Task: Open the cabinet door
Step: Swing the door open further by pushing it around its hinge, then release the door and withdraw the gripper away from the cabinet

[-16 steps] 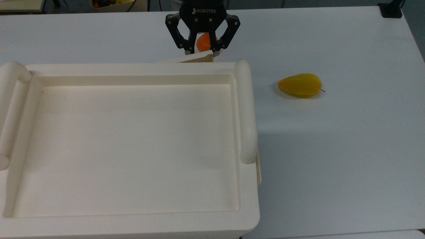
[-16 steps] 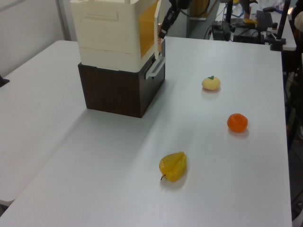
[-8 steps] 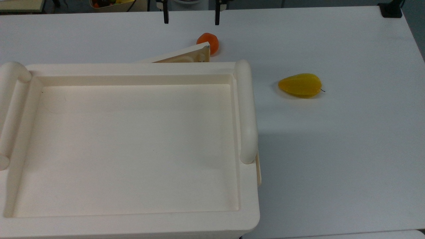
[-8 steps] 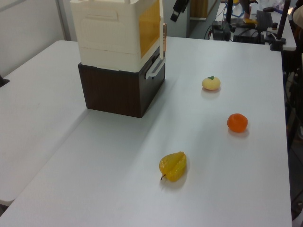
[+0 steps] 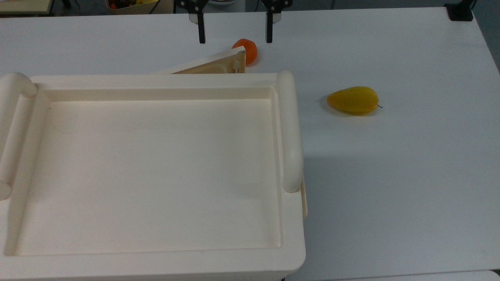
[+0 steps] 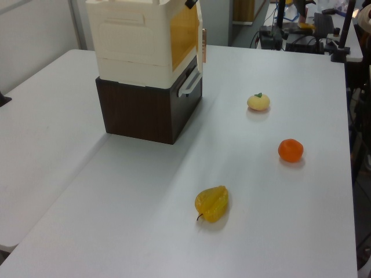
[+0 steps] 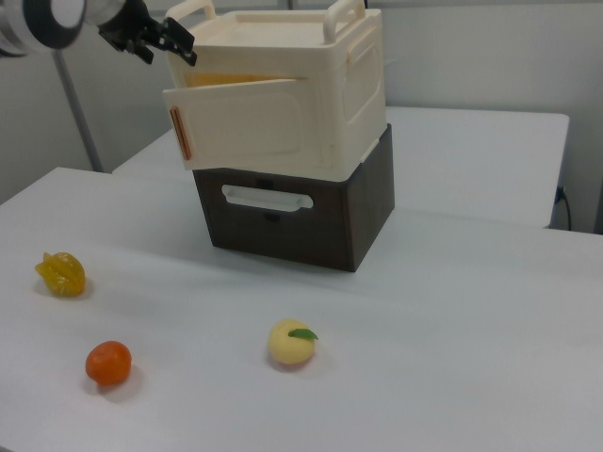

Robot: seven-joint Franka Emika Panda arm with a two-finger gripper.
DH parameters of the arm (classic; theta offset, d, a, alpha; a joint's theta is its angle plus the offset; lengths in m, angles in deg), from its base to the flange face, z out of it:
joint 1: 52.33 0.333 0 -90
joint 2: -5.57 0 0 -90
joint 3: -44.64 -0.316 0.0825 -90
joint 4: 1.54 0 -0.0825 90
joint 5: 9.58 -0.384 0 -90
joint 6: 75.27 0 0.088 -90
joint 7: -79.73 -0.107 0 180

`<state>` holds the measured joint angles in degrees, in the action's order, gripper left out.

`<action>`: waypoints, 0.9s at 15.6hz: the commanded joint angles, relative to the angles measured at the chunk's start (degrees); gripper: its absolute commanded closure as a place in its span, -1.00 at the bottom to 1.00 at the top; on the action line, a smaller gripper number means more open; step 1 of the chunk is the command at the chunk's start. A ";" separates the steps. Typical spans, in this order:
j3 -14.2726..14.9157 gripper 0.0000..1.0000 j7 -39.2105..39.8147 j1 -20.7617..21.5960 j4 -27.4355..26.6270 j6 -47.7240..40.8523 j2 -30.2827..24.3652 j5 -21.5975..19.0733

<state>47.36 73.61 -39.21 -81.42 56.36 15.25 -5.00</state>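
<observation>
Gripper (image 5: 234, 29) fingers stand wide apart and hold nothing; in the top view the two dark fingertips hang beyond the cabinet's far edge, clear of the cabinet door (image 5: 207, 65), and in the right view the gripper (image 7: 155, 40) sits above and just past the door's free edge. Taking the cabinet (image 5: 156, 168) as the landmark and working outward from the top view's near side: its recessed top fills the foreground, and at its far edge the cabinet door (image 7: 240, 122) juts out ajar at a shallow angle. An orange fruit (image 5: 245, 50) lies on the worktop (image 5: 410, 164) just beyond the door's tip, and a yellow fruit (image 5: 353, 100) lies well off to the top view's right. The opening step looks partly done. The next move likely calls for re-engaging the free edge and swinging the door wider without knocking the orange fruit.
</observation>
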 commanded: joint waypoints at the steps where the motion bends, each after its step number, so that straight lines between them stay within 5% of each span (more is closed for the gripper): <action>1: -0.09 -1.00 0.15 0.60 -1.50 2.15 1.13 -0.81; 4: -0.09 -1.00 0.67 0.68 -2.82 1.18 0.87 -0.81; 14: 0.97 -1.00 1.82 -1.06 -2.30 -22.09 -4.75 -0.72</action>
<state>47.62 73.93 -39.46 -82.13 40.56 13.76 -5.00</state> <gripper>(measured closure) 0.000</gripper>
